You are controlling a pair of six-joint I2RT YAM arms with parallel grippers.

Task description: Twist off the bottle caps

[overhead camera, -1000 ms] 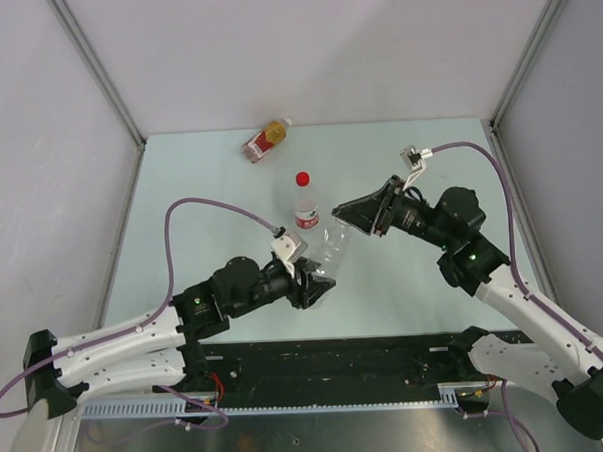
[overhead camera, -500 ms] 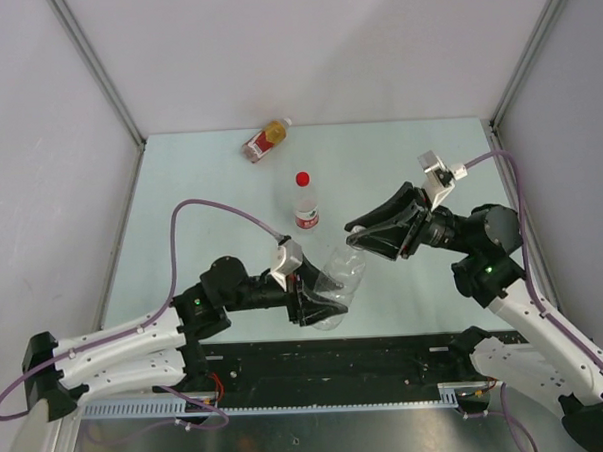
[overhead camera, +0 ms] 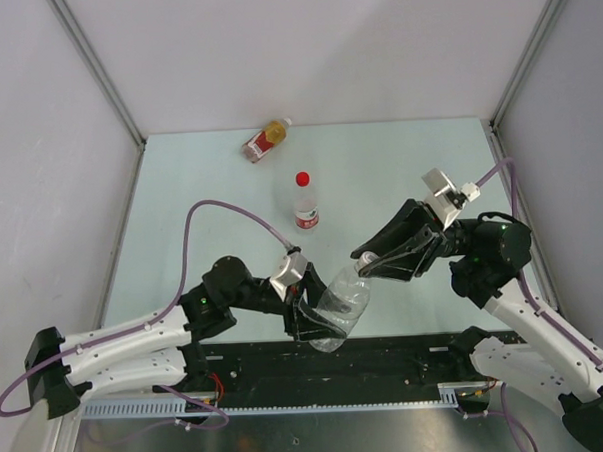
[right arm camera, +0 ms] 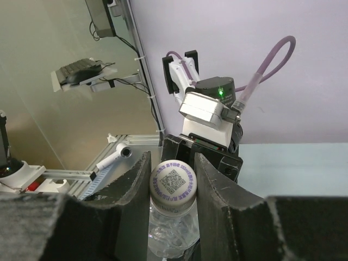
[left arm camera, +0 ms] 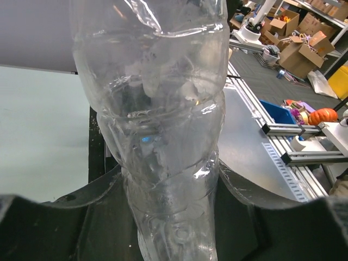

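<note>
Clear bottle (overhead camera: 345, 299) over table's (overhead camera: 409, 161) near edge, left gripper (overhead camera: 314, 324) clamping its base, right gripper (overhead camera: 369, 266) pinching its white cap (right arm camera: 173, 181), open tabletop beyond

The clear unlabelled bottle (left arm camera: 163, 136) runs off the left wrist view's top and bottom edges, both ends unseen there.

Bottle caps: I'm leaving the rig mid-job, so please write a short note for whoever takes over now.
The left claw is shut on the clear unlabelled bottle, held tilted by the near edge of the table.
The right claw is shut on that bottle's white cap.
The red-capped bottle stands mid-table; the amber bottle lies at the far edge.
Done: no cap visibly off.
Left: twist this cap off, then the other two.
</note>
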